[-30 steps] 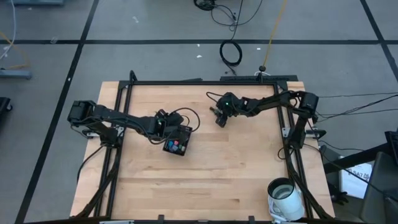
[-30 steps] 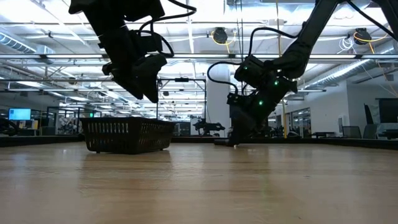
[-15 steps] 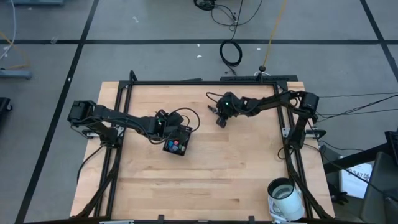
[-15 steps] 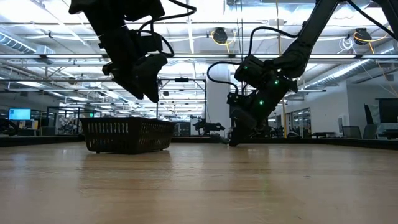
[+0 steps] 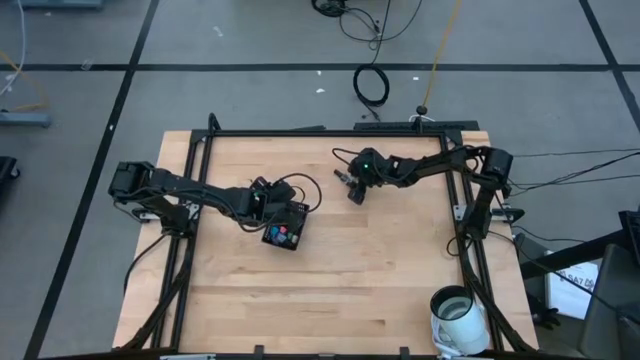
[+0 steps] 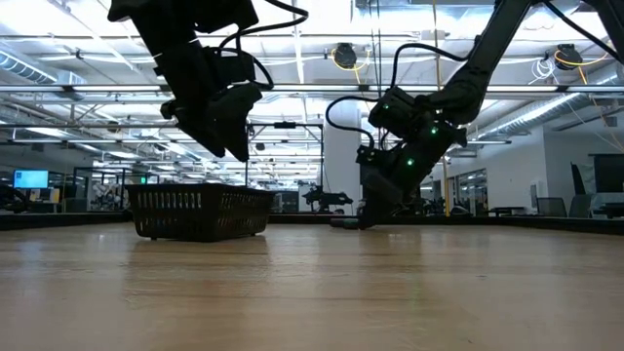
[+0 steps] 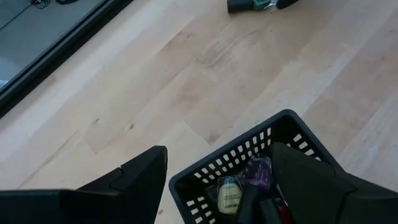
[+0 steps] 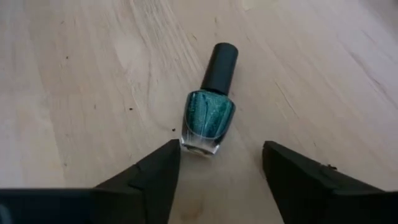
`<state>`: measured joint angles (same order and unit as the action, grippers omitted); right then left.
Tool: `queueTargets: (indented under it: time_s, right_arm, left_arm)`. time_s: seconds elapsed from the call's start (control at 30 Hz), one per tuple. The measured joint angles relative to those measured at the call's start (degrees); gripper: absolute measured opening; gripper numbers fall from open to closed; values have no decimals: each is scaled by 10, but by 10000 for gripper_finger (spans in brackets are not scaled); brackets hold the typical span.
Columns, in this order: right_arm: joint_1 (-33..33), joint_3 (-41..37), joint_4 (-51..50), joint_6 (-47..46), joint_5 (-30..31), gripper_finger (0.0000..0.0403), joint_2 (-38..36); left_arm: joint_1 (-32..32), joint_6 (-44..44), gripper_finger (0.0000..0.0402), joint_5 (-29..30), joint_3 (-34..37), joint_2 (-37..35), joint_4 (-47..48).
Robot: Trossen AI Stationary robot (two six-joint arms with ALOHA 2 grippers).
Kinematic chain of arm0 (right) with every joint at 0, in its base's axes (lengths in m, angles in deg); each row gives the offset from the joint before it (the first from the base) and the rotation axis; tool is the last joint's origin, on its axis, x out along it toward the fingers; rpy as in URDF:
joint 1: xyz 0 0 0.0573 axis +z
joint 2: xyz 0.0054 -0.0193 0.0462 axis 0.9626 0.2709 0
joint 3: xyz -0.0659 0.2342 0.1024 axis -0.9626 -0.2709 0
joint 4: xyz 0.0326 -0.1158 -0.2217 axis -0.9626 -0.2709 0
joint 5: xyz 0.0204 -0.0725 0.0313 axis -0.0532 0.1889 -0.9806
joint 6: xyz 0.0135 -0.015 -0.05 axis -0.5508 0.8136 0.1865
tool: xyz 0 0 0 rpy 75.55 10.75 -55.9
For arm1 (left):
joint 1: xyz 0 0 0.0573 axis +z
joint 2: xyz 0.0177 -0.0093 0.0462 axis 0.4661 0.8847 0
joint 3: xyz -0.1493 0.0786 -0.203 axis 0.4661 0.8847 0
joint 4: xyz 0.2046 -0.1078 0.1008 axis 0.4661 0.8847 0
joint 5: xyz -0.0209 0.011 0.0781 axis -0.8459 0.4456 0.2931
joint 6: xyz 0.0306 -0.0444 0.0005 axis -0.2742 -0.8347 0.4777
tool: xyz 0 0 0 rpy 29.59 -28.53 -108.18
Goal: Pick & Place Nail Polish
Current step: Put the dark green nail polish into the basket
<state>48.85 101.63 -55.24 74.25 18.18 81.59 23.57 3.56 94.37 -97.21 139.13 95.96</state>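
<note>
Wooden counter (image 5: pixel 340 280), both arms over its far half.

Container: black slotted basket (image 5: pixel 284 229) sits on the counter left of centre. High view shows coloured contents in it, red and blue patches among dark caps. Left wrist view looks into one corner of the basket (image 7: pixel 261 158): a pale yellowish bottle (image 7: pixel 228 194) lying next to a purple bottle (image 7: pixel 257 172), with dark caps and a sliver of red beside them. Full count not readable.

Left claw (image 5: pixel 262 205): hangs just above the basket's left edge; low view shows it clear above the rim (image 6: pixel 226 132). Fingers (image 7: pixel 134 177) spread apart with the basket corner between them, holding nothing.

Right claw (image 5: pixel 352 188): down near the counter in the far middle, well apart from the basket. Fingers (image 8: pixel 152 171) apart, nothing gripped.

Teal nail polish bottle (image 8: pixel 209 112): lies on its side on the bare counter just ahead of the right claw's fingertips, black cap pointing away from the claw, base toward it. Not touched by either finger. Same bottle shows at the edge of the left wrist view (image 7: pixel 249 5), and as a small dark shape by the right claw in the high view.

White mug-like vessel (image 5: pixel 458 312) stands at the near right corner of the counter; contents cannot be told.
</note>
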Motion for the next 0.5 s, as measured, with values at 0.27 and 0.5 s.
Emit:
queueTargets:
  time_s: [0.27,0.5]
  right_arm:
    - [1,-2,80,11,-8,244,9]
    - [1,0,115,15,-37,234,42]
  left_arm:
    - [0,10,278,0,0,0,0]
    - [0,11,278,0,0,0,-1]
